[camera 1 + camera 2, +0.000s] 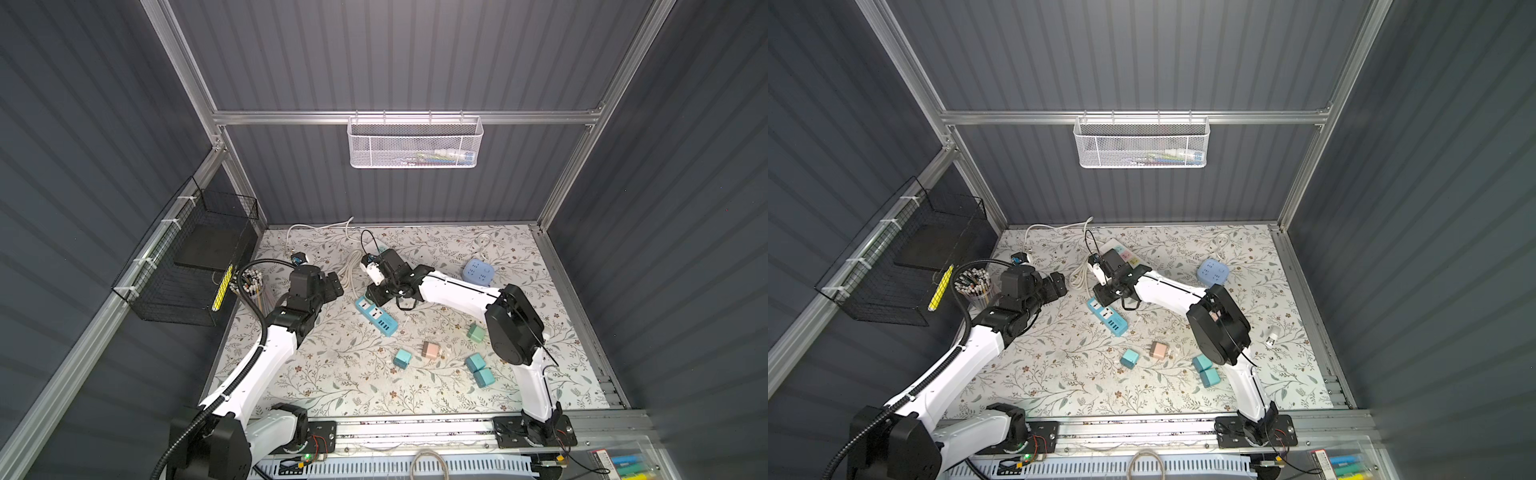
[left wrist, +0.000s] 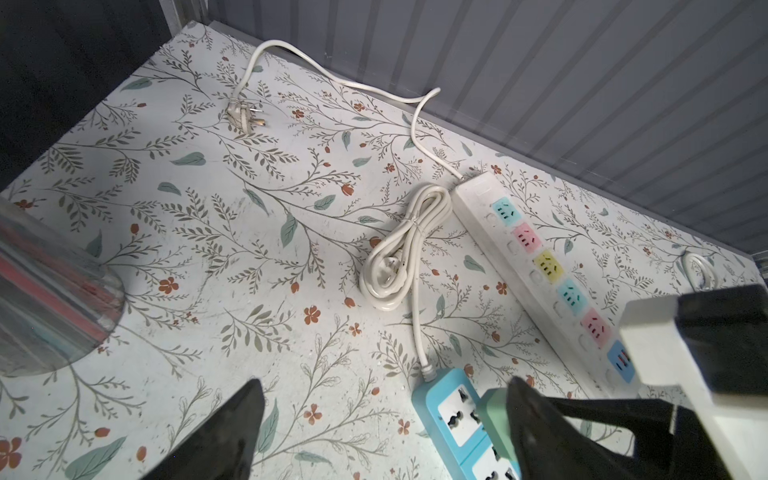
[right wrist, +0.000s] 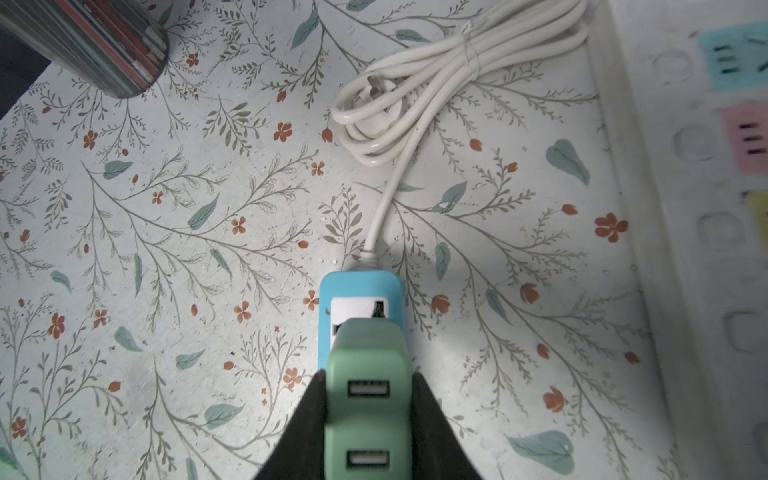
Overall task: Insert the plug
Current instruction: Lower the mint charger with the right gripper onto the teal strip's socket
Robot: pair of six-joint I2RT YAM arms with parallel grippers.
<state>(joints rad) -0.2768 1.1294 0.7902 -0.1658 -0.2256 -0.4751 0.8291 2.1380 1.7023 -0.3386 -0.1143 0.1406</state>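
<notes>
The right gripper, clamped on a green USB charger plug, holds it over the end socket of the blue power strip; the left gripper gapes beside. Best pressed straight down, prongs squared to slots. USB ports face upward, long axis near-vertical.

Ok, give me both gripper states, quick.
Left gripper: open, holding nothing.
Right gripper: shut on the green USB charger.
</notes>
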